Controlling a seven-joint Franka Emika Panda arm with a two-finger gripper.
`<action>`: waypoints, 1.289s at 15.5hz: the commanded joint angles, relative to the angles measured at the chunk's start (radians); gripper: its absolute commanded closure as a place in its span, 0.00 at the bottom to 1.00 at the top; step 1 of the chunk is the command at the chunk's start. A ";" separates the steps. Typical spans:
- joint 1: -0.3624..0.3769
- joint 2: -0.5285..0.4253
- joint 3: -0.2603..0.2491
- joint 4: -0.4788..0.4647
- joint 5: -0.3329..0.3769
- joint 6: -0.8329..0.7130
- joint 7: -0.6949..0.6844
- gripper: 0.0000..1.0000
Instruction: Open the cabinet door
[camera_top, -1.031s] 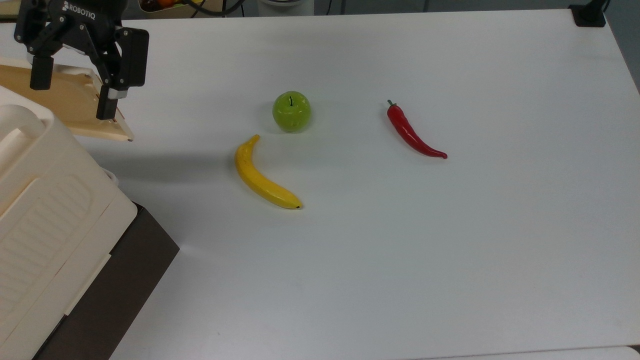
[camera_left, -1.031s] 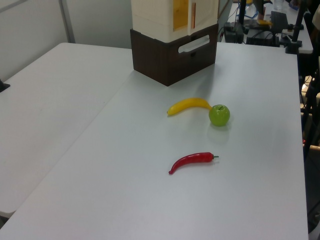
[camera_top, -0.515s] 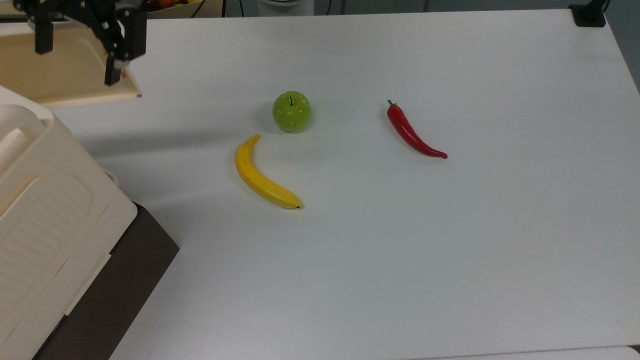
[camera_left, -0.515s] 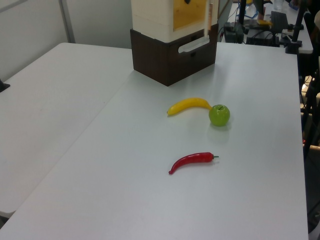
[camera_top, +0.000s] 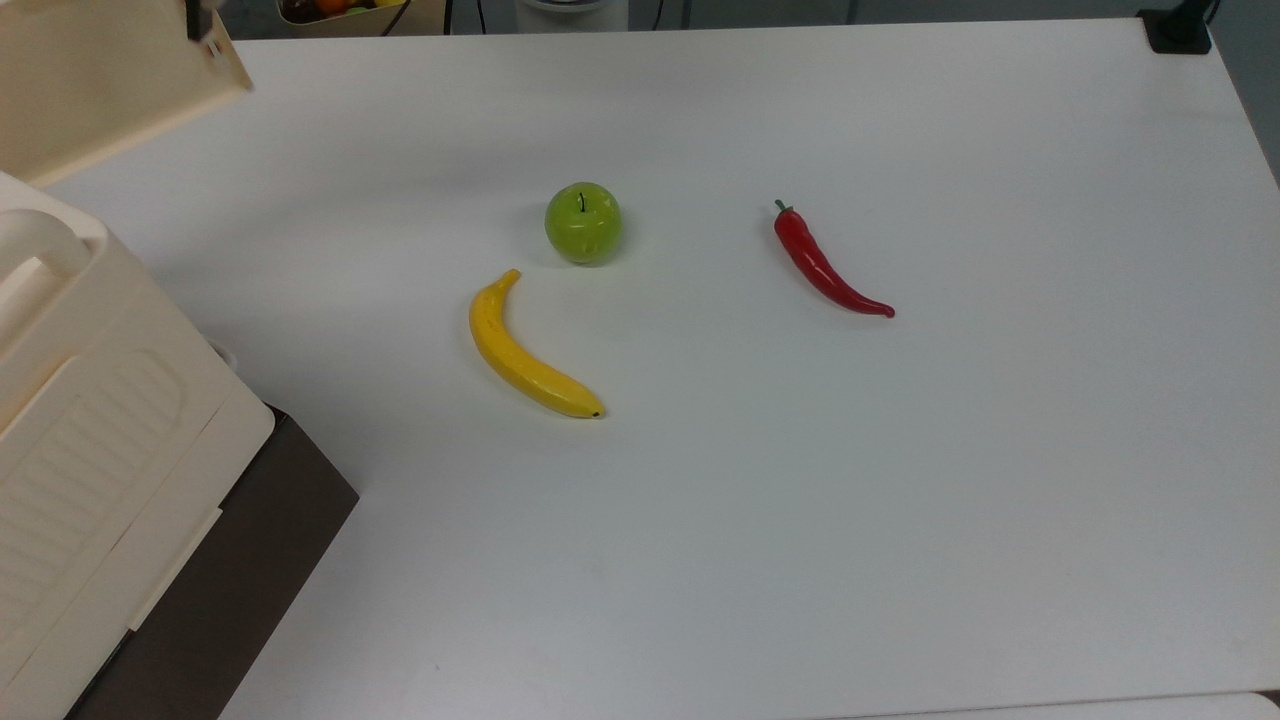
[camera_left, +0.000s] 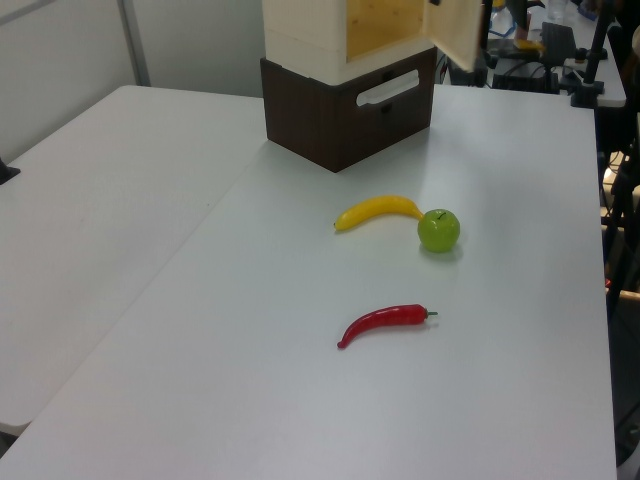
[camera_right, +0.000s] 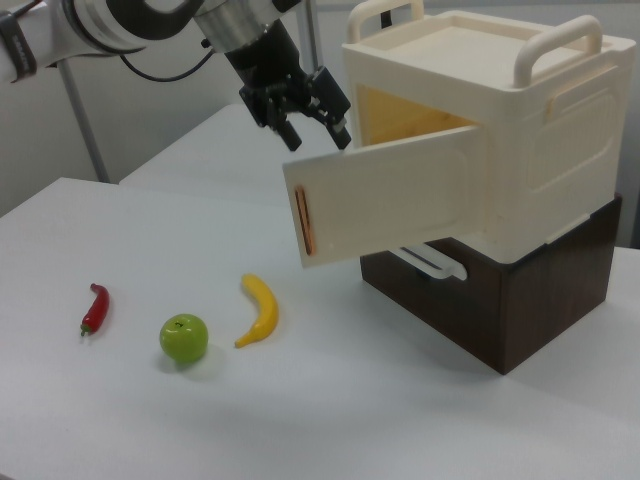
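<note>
Item: cabinet door (camera_right: 385, 195), swung wider than a second ago, hangs ajar just below my spread gripper (camera_right: 312, 128); right and left views show cabinet (camera_right: 520, 160) interior lit amber.

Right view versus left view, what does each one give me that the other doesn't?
Right view: the gripper, fingers apart, above the open cabinet door and its outer face, plus the cabinet top handles. Left view: dark equipment stands behind the table. Both: banana, green apple, red chili pepper, open compartment, dark base.
</note>
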 joint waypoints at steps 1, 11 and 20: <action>0.008 -0.017 -0.002 -0.021 0.020 -0.044 -0.061 0.00; 0.094 -0.016 0.046 -0.051 0.164 -0.120 -0.006 0.00; 0.261 -0.020 0.053 -0.160 0.164 -0.171 0.197 0.00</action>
